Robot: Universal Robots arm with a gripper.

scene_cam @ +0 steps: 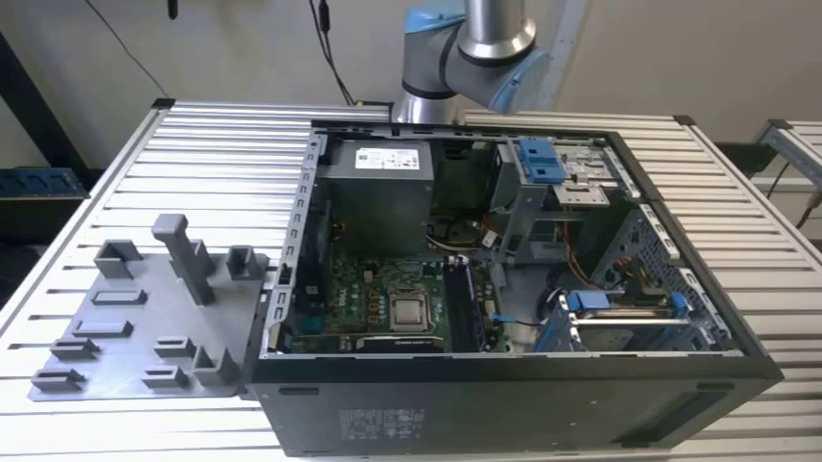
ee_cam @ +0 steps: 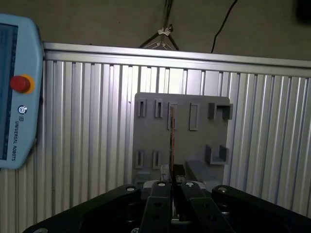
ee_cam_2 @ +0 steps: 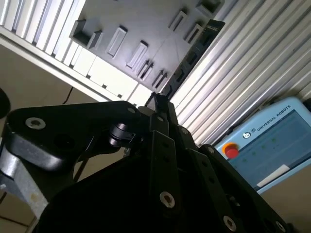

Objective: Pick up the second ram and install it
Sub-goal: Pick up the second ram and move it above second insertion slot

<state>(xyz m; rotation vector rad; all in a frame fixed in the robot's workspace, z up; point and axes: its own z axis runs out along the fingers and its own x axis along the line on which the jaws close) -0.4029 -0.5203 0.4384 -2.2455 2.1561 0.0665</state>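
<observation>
First wrist view: gripper (ee_cam: 173, 184), fingers closed on one end of the second ram (ee_cam: 172, 138). The board is seen edge-on and held aloft over the grey fixture plate (ee_cam: 197, 141). In the exterior view the plate lies at 9 o'clock of the open computer case (scene_cam: 514, 404). Handling, as judged: light, stiff, thin, fragile. Grip on the flat faces near one end, clear of the contact edge.
</observation>
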